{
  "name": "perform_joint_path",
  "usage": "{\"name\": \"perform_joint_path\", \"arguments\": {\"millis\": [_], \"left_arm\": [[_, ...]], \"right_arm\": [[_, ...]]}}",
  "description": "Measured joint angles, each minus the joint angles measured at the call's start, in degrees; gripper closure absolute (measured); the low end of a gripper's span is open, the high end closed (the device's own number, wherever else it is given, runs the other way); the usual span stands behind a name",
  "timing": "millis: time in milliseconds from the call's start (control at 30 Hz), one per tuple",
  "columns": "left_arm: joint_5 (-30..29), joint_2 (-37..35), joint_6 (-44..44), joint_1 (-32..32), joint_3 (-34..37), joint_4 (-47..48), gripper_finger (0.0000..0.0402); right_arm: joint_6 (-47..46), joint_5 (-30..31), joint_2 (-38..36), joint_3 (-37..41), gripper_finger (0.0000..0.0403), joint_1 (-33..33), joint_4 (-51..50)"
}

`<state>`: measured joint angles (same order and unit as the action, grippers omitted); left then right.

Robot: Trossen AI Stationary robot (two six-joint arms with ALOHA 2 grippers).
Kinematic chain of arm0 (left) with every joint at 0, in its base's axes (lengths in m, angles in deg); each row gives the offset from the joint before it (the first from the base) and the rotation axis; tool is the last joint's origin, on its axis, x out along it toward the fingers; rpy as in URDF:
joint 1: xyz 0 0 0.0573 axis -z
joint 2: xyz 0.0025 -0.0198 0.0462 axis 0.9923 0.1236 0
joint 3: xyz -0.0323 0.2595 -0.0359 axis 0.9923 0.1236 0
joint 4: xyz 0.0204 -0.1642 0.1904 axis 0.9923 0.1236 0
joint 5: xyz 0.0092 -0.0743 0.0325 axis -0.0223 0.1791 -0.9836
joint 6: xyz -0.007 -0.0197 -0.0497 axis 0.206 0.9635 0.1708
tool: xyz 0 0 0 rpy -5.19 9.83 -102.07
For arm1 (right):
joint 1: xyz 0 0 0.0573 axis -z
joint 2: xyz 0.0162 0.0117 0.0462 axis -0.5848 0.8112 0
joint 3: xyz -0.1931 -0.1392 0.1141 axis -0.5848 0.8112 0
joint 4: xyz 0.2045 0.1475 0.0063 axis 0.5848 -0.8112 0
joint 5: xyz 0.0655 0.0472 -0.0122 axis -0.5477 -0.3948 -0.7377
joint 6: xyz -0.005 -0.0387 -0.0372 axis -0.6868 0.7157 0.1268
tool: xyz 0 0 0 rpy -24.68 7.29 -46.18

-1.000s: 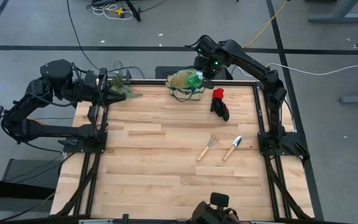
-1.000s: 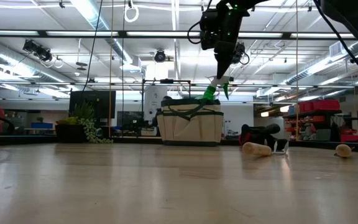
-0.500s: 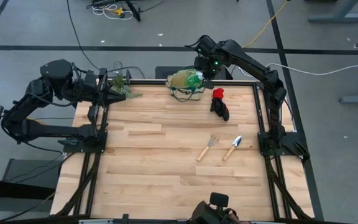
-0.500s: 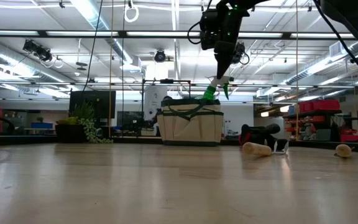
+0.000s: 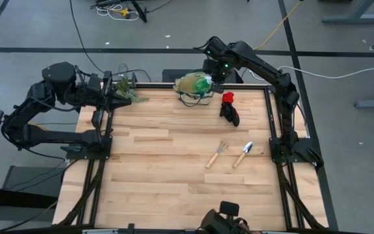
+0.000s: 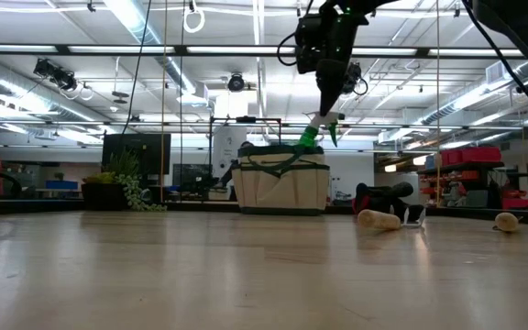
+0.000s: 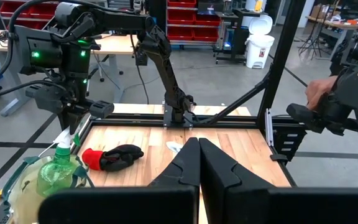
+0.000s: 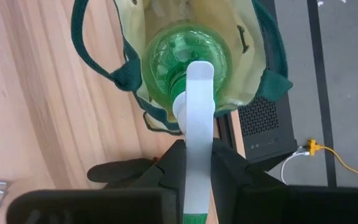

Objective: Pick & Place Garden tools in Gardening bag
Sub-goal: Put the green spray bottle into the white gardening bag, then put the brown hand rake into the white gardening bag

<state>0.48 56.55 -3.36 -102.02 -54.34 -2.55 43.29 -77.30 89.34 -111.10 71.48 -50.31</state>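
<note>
No text, label, brand or number seems readable anywhere; distant shelving is too small to tell.

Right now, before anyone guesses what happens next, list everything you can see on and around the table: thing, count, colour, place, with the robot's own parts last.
Gardening bag: one, beige with dark green trim, far edge of the table.
Spray bottle: one, translucent green with a white head, its body inside the bag's open mouth.
Glove: one, red and black, lying right of the bag.
Hand rake: one, wooden handle, mid-table.
Trowel: one, wooden handle and silvery blade, beside the rake.
Plant: one, leafy green, far left corner.
Right gripper: one, dark, shut on the bottle's head above the bag.
Left gripper: one, dark, shut, waiting at the far left corner.
</note>
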Motion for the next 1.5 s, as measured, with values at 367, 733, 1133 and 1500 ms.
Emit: {"name": "perform_joint_path", "arguments": {"millis": [367, 733, 1133, 1500], "left_arm": [[0.0, 0.0, -0.04, 0.0, 0.0, 0.01, 0.0399], [0.0, -0.01, 0.64, 0.0, 0.0, 0.03, 0.0399], [0.0, 0.01, 0.94, 0.0, 0.0, 0.51, 0.0399], [-0.01, 0.0, 0.94, 0.0, 0.0, 0.54, 0.0399]], "right_arm": [[-0.31, 0.91, -0.02, 7.16, 0.0351, 0.05, 1.62], [-0.23, 3.29, -0.05, 7.94, 0.0335, 0.05, 2.32], [-1.82, 3.75, -0.05, 7.94, 0.0232, 0.07, 3.19], [-2.79, 3.69, -4.81, 7.94, 0.0201, -0.54, 5.88]]}}
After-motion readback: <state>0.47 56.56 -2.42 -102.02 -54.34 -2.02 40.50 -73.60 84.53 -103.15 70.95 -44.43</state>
